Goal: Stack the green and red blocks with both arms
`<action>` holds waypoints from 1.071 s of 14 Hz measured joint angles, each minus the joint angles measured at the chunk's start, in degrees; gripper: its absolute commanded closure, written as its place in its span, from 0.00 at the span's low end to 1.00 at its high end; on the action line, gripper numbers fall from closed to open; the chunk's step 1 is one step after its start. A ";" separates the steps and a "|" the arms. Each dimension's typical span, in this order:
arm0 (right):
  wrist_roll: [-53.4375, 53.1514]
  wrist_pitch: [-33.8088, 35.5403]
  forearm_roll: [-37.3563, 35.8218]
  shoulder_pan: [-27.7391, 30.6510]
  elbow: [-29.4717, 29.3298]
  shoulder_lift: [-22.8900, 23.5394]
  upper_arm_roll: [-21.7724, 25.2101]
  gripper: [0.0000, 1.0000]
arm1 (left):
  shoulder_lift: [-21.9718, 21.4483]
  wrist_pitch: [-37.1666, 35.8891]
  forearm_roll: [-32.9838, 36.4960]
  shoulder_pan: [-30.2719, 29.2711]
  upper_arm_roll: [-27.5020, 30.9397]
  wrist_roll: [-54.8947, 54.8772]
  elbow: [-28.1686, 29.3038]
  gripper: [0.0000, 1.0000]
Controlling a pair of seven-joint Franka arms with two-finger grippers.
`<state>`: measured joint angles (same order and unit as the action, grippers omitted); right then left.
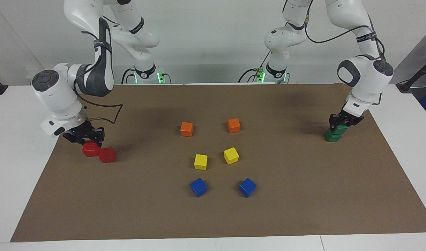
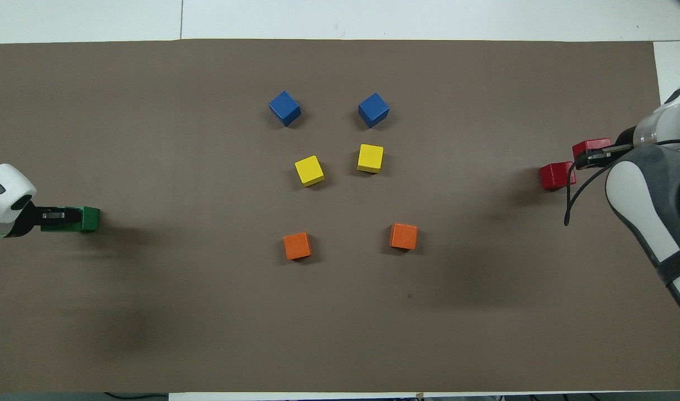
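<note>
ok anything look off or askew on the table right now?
Nothing damaged. The right gripper holds a red block beside, not over, the other red block, toward the right arm's end. The left gripper's green block sits slightly askew on the lower green block.

Right gripper (image 1: 84, 138) clamped on 1 red block (image 1: 90, 149), carried low just beside the 2nd red block (image 1: 107, 155) resting on the brown mat (image 1: 303, 195) at the right arm's end. Left gripper (image 1: 345, 121) clamped on 1 green block (image 1: 341, 128), sitting on or barely above the 2nd green block (image 1: 332, 136). Mid-mat: 2 orange cubes (image 1: 186, 129), 2 yellow cubes (image 1: 200, 162), 2 blue cubes (image 1: 198, 187), untouched.
</note>
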<state>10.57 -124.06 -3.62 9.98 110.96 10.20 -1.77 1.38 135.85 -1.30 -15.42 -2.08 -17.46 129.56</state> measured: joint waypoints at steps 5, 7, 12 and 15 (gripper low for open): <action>-0.43 -3.60 0.00 -0.31 3.57 -0.64 -0.15 1.00 | 0.12 3.05 -0.02 0.00 0.01 0.36 1.10 1.00; -1.09 -3.87 0.00 -0.35 4.32 -0.65 -0.15 1.00 | 0.10 4.10 -0.02 0.00 0.02 0.39 1.33 0.53; -1.38 -4.84 0.00 -0.28 6.09 -0.65 -0.14 1.00 | 0.16 4.12 -0.02 0.00 0.01 0.16 1.41 0.00; -1.42 -5.18 0.00 -0.24 6.77 -0.65 -0.14 1.00 | 0.62 3.94 -0.02 0.00 -0.03 0.10 1.90 0.00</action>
<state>9.15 -129.24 -3.62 9.74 117.73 9.55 -1.90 2.00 139.79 -1.32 -15.42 -2.11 -17.36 131.46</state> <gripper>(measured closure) 0.454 0.137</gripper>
